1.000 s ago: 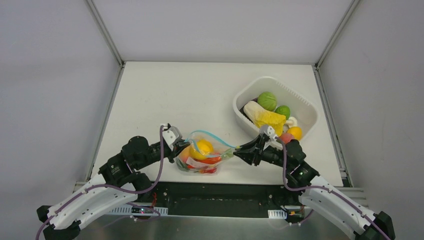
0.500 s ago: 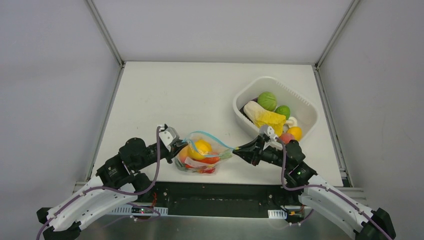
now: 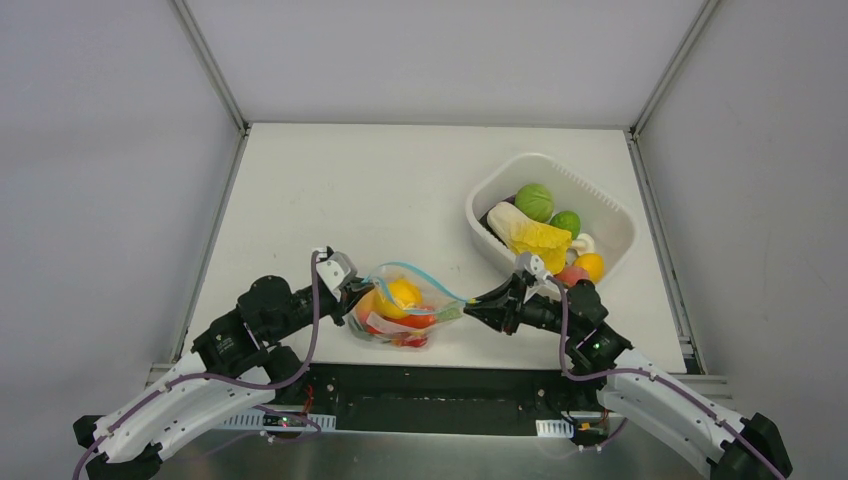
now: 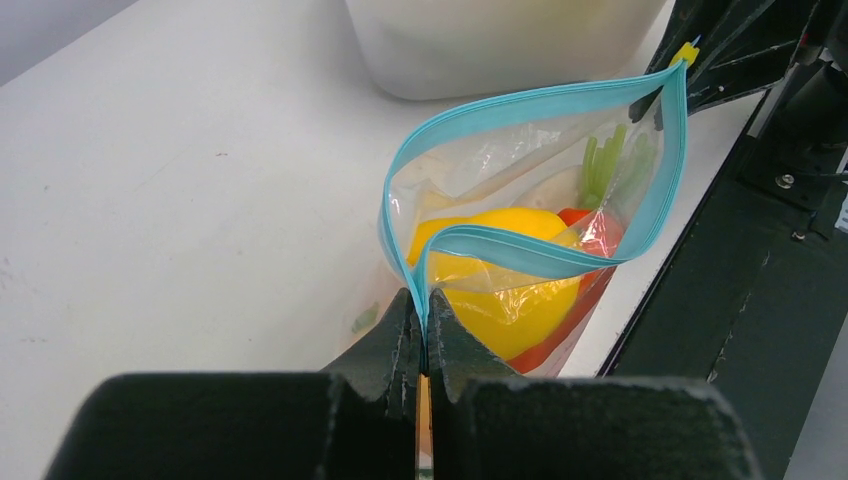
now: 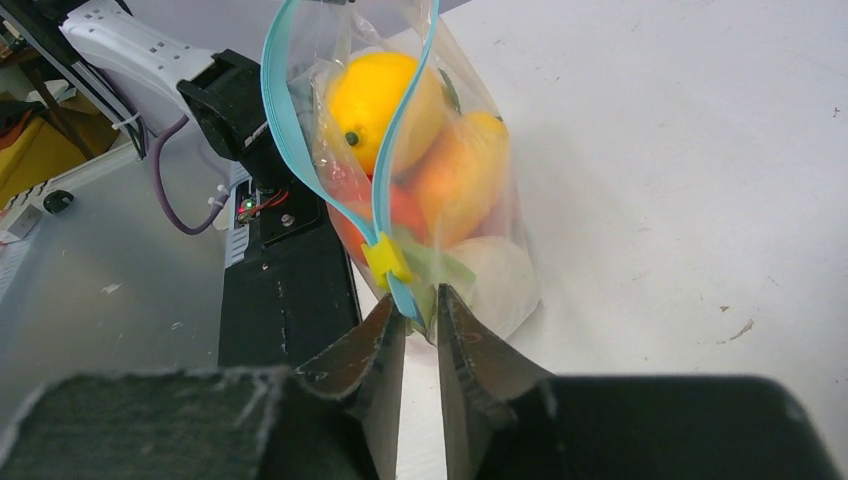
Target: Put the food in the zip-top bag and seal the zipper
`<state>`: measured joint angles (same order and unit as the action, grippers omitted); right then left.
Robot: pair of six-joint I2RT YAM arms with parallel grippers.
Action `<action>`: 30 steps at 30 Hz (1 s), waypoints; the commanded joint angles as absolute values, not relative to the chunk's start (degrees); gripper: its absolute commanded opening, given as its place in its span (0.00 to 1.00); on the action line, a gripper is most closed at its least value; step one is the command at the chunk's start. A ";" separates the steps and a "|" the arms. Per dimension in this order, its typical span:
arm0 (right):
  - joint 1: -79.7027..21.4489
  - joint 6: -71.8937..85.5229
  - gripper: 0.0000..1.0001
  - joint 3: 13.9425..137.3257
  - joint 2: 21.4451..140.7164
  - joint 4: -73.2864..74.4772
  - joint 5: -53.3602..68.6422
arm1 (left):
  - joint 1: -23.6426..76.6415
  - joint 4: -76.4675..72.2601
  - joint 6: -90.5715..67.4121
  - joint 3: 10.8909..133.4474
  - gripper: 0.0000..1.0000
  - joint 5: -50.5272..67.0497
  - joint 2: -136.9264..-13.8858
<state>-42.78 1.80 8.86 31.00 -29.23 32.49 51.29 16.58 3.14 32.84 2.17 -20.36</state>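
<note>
I read the zip-top bag (image 3: 405,315) at the 6 o'clock edge of the table (image 3: 330,190), food (image 5: 385,95) inside, mouth gaping. Left gripper (image 4: 422,320) is clamped on the zipper (image 4: 530,100) at the bag's 9 o'clock. Right gripper (image 5: 418,310), narrow, straddles the zipper at 3 o'clock; I cannot tell whether it grips.

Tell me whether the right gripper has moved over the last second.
Yes. In the top view the right gripper has shifted slightly left, away from the white tub.

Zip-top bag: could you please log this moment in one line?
zip-top bag: food inside, zipper open | left gripper: shut on zipper | right gripper: at slider, grip unclear
</note>
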 commanded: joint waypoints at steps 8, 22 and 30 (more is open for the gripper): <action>-42.79 0.81 0.00 10.88 29.51 -31.03 31.69 | 50.78 15.04 1.15 32.80 0.00 -1.16 -20.10; -42.63 1.85 0.00 18.39 24.83 -18.54 22.23 | 50.76 24.91 0.18 35.88 0.00 -7.24 -16.17; -42.56 1.96 0.00 19.34 27.53 -18.34 23.22 | 50.76 25.42 0.18 37.74 0.46 -9.85 -17.74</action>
<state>-42.81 1.52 16.47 27.03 -17.19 23.40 51.29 25.23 0.54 34.98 -6.68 -17.50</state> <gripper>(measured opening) 0.006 0.429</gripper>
